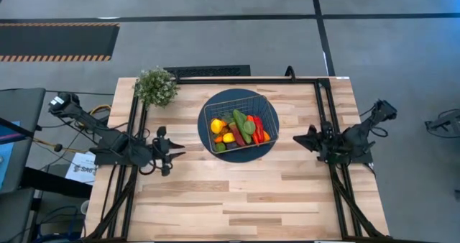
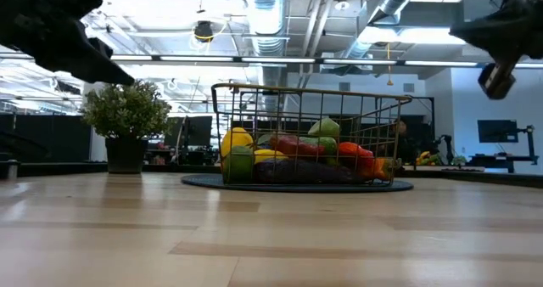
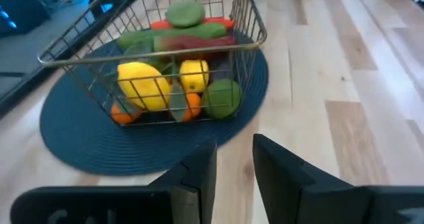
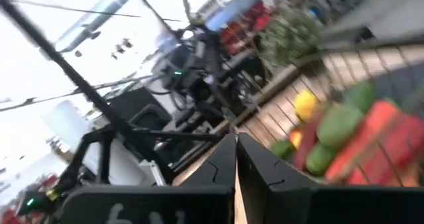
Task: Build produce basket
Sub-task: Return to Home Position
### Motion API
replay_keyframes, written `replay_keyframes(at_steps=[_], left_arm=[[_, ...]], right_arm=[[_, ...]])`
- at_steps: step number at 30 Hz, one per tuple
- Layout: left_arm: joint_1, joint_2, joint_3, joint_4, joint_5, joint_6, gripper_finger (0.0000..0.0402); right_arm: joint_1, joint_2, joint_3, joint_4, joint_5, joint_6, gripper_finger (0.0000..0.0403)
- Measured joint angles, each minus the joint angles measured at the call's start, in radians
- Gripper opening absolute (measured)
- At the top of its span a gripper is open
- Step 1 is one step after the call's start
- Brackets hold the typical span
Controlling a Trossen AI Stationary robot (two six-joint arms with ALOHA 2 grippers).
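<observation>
The wire-mesh basket (image 1: 241, 105) stands on a dark blue round disc (image 1: 203, 136) at the table's middle, toward the far edge. The produce (image 1: 238, 130) lies piled inside it: lemons, a lime, cucumbers, red and orange peppers, a purple eggplant. In the left wrist view the basket (image 3: 99, 45) stands ahead of my left gripper (image 3: 235, 144), which is open with nothing between its fingers. That left gripper (image 1: 180, 152) hovers left of the disc. My right gripper (image 1: 296, 139) hovers right of the disc; in its own view the right gripper (image 4: 236, 139) is shut and holds nothing.
A bushy potted plant (image 1: 156, 86) stands at the table's far left corner, and shows left of the basket as the plant (image 2: 125, 117) in the low view. A black frame (image 1: 316, 81) runs along the table's far edge and sides. Bare wood (image 1: 237, 200) lies toward the near edge.
</observation>
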Motion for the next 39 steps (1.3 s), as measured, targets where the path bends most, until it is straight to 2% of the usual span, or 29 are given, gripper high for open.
replay_keyframes(at_steps=[3,5,9,10,15,23,29,35,39], left_arm=[[0.023,-0.006,-0.020,0.019,-0.002,0.017,0.0087],[0.041,-0.032,-0.085,0.067,0.002,-0.010,0.0087],[0.060,-0.102,-0.269,0.382,0.074,0.013,0.0087],[0.062,-0.116,-0.276,0.409,0.089,0.033,0.0087],[0.077,-0.172,-0.260,0.374,0.094,0.189,0.0087],[0.147,-0.285,-0.275,0.305,0.122,0.229,0.0087],[0.197,-0.390,-0.275,0.267,0.190,0.298,0.0087],[0.240,-0.474,-0.276,0.240,0.209,0.344,0.0087],[0.253,-0.492,-0.276,0.241,0.237,0.372,0.0087]], right_arm=[[-0.015,-0.005,0.002,0.064,-0.060,-0.115,0.0032],[-0.031,-0.009,0.002,0.090,-0.094,-0.162,0.0034],[-0.066,-0.009,0.003,0.087,-0.149,-0.146,0.0038],[-0.074,-0.009,0.003,0.077,-0.158,-0.132,0.0038],[-0.115,-0.008,0.003,0.079,-0.211,-0.149,0.0038],[-0.260,-0.009,0.003,0.196,-0.405,-0.348,0.0039],[-0.440,-0.009,0.003,0.130,-0.503,-0.324,0.0039],[-0.671,-0.008,0.002,0.015,-0.694,-0.233,0.0039],[-0.810,-0.008,0.002,0.012,-0.797,-0.229,0.0038]])
